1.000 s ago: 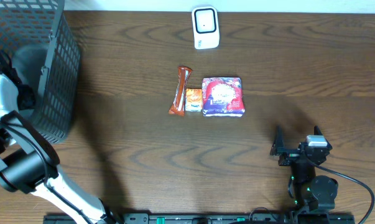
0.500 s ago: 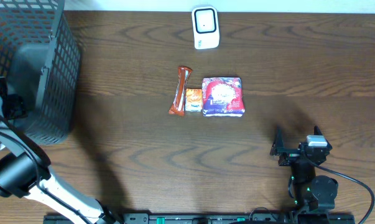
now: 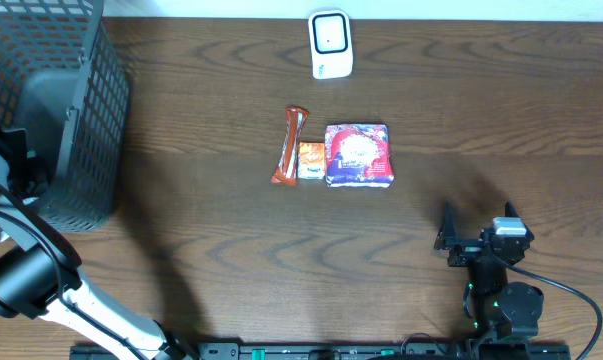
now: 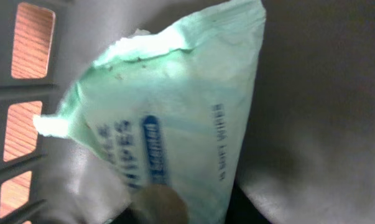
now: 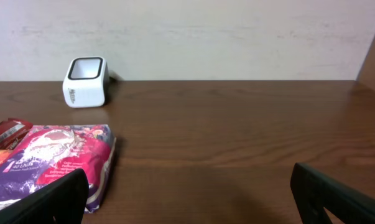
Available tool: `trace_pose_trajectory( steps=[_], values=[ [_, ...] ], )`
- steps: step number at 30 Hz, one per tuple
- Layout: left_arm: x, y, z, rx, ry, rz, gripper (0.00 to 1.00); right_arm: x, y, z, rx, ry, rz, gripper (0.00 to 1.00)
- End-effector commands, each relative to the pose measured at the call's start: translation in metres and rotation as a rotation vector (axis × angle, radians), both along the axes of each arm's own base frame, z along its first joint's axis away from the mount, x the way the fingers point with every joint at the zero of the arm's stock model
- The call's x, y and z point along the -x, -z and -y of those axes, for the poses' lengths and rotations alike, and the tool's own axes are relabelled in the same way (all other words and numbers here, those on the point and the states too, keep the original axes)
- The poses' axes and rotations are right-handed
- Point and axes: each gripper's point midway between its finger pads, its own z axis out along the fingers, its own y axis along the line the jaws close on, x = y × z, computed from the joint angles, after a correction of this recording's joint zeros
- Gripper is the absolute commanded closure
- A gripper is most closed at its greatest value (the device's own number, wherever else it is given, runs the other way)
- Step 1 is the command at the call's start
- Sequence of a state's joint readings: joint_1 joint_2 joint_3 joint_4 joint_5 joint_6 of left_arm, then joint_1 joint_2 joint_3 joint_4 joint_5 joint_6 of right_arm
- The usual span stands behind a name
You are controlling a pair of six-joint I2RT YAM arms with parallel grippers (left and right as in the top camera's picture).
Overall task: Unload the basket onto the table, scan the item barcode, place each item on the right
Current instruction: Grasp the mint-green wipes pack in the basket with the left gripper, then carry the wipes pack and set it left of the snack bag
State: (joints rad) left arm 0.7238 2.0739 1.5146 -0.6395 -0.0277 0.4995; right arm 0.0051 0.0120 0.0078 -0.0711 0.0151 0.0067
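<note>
A pale green packet (image 4: 168, 118) with blue print fills the left wrist view, lying against the grey inner wall of the mesh basket (image 3: 81, 110). My left gripper (image 4: 196, 210) has its jaws closed on the packet's lower edge, with one brownish pad (image 4: 157, 205) pressed on it. From overhead, the left gripper (image 3: 16, 160) reaches into the basket at the far left. The white barcode scanner (image 3: 331, 45) stands at the table's back centre; the right wrist view also takes in the scanner (image 5: 84, 82). My right gripper (image 3: 478, 235) rests open and empty at the front right.
An orange-brown snack bar (image 3: 292, 145), a small orange packet (image 3: 311, 160) and a purple-red pack (image 3: 358, 155) lie side by side mid-table. The purple-red pack (image 5: 50, 165) lies left of the open right gripper (image 5: 190, 208). A pale wall runs behind the table.
The left gripper has shifted a little inside the basket and its jaws have closed from wide open onto the green packet. The right arm has not moved.
</note>
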Motion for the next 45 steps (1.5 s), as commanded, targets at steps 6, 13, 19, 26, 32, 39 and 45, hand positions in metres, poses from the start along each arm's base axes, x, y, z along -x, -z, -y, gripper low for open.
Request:
trace_pose_trajectory(
  steps=[6,13,19,26,32,39,45],
  values=[
    [-0.018,-0.012,0.015,0.055,-0.06,0.117,0.93,0.0,0.001,-0.003,0.003,-0.016,0.0,0.01],
    [-0.098,-0.13,0.068,0.238,0.101,0.631,0.92,0.0,0.001,-0.003,0.003,-0.016,0.0,0.01],
    [-0.126,-0.252,0.102,0.37,0.032,1.003,0.93,0.0,0.001,-0.003,0.003,-0.016,0.0,0.01],
    [-0.129,-0.345,0.173,0.604,0.147,1.214,0.93,0.0,0.001,-0.003,0.003,-0.016,0.0,0.01],
    [-0.139,-0.359,0.253,0.748,0.255,1.183,0.93,0.0,0.001,-0.003,0.003,-0.016,0.0,0.01],
    [-0.141,-0.343,0.342,0.809,0.425,1.071,0.93,0.0,0.001,-0.003,0.003,-0.016,0.0,0.01],
    [-0.138,-0.285,0.376,0.676,0.292,0.865,0.92,0.0,0.001,-0.003,0.003,-0.016,0.0,0.01]
  ],
)
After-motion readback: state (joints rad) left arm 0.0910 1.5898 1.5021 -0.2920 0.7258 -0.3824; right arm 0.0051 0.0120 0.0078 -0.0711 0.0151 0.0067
